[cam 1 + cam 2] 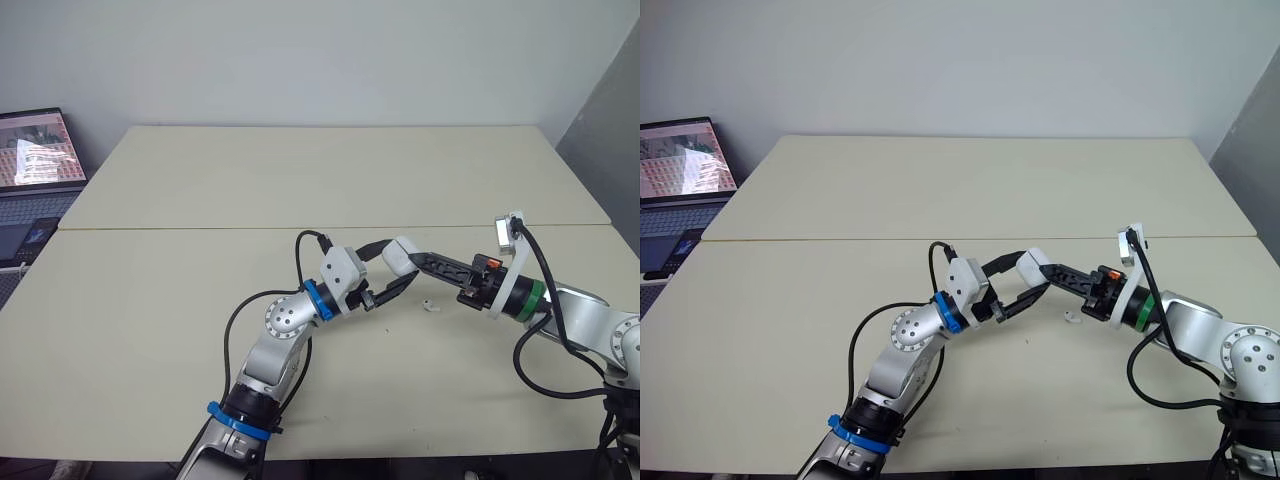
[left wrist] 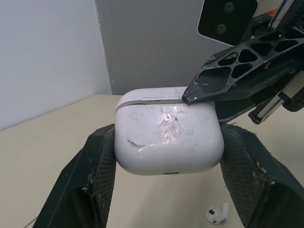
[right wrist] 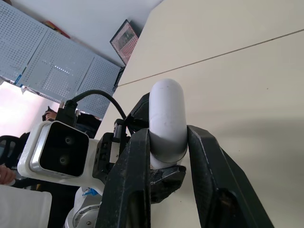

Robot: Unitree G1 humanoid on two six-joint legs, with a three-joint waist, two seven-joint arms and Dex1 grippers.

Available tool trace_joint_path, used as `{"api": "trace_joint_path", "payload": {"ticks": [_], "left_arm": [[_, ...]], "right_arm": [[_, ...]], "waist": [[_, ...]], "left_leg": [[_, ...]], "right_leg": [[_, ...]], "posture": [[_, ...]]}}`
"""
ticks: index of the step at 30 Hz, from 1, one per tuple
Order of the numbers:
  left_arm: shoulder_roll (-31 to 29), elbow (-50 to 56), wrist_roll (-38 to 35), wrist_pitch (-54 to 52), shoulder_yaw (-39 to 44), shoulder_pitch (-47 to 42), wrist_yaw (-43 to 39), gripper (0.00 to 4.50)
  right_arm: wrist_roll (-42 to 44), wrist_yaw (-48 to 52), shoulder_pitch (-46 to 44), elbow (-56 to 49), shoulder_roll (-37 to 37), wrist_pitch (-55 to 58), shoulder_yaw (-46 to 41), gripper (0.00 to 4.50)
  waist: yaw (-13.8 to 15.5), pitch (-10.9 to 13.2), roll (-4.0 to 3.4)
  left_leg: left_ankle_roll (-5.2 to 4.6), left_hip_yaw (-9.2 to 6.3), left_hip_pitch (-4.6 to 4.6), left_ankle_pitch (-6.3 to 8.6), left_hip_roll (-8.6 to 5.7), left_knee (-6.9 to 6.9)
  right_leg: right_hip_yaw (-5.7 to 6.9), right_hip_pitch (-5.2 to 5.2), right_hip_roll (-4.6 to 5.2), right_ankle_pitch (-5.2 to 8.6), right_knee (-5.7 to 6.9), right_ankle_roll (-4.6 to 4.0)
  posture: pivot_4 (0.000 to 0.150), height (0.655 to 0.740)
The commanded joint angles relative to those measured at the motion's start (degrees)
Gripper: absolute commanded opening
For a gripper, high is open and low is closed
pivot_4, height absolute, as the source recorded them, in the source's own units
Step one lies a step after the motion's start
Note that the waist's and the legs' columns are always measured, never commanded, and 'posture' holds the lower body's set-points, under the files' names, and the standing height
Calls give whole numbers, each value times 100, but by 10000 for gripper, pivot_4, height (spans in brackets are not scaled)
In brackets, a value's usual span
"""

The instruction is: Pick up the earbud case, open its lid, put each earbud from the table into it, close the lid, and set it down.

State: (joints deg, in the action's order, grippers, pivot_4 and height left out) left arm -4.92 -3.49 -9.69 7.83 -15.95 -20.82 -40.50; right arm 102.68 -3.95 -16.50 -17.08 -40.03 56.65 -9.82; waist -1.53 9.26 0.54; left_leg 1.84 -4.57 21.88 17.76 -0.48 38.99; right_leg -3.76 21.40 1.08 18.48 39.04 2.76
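The earbud case (image 2: 168, 142) is held clear of the table (image 1: 150, 330), near the middle of the scene and toward its near edge. It is clamped by the left gripper (image 1: 402, 262), whose two black fingers (image 2: 97, 166) are pressed against its left and right sides. The white shell is seen to be scuffed on its front face, and the lid seam is visible as a thin line near the top. Whether the lid is fully down cannot be told.

The upper part of the case is also gripped by the right gripper (image 3: 167, 135), which is brought in from the right. Its fingers (image 3: 135, 161) are closed narrowly on the front and back of the rounded top, and one fingertip is set right at the seam line.

A single white earbud (image 1: 429, 306) is left lying on the table just below and slightly to the right of the case, apart from both grippers.

An open laptop (image 1: 40, 150) is seen off the far left corner of the table.
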Motion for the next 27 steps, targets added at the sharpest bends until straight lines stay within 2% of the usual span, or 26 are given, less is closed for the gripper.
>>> {"api": "trace_joint_path", "payload": {"ticks": [1, 7, 12, 20, 23, 27], "left_arm": [[32, 191, -15, 12, -49, -11, 9, 27771], [-1, 201, -94, -157, -58, -31, -76, 27771], [-15, 204, -3, -95, -36, -45, 2, 44620], [-315, 516, -343, -504, 71, 144, -298, 44863], [-608, 734, -747, -1089, 189, 237, -571, 44863], [-1300, 1022, -1536, -2601, 338, 274, -1105, 44863]], "right_arm": [[166, 16, -87, -230, -24, -83, 2, 7226], [125, 22, -107, -276, -19, -77, 39, 7226], [56, 22, -117, -247, 4, -129, 44, 7226], [-10, 166, -145, -126, -94, -154, -52, 7226], [-109, 379, -156, -73, -207, -98, -107, 7226], [-540, 1213, -148, -40, -624, 211, -91, 7226]], "waist": [[0, 0, 0], [0, 0, 0], [0, 0, 0], [-2, 0, 0], [-2, 0, 0], [-11, 1, -2]], "left_leg": [[0, 0, 0, 0, 0, 0], [0, -1, 0, 0, 0, 0], [0, -1, 0, 0, 0, 0], [0, -1, 0, 0, 1, -1], [0, -1, 0, 0, 2, -1], [-1, -3, -1, 0, 1, -3]], "right_leg": [[0, 0, 0, 0, 0, 0], [0, 0, 0, 0, 0, 0], [0, 0, 0, 0, -1, 0], [0, 1, 0, 0, -1, 0], [0, 1, 0, 0, -1, 0], [3, 2, -2, 0, -1, 0]], "posture": [[1500, 7400], [1500, 7400], [1500, 7400], [1500, 7400], [1500, 7400], [1500, 7400]]}}
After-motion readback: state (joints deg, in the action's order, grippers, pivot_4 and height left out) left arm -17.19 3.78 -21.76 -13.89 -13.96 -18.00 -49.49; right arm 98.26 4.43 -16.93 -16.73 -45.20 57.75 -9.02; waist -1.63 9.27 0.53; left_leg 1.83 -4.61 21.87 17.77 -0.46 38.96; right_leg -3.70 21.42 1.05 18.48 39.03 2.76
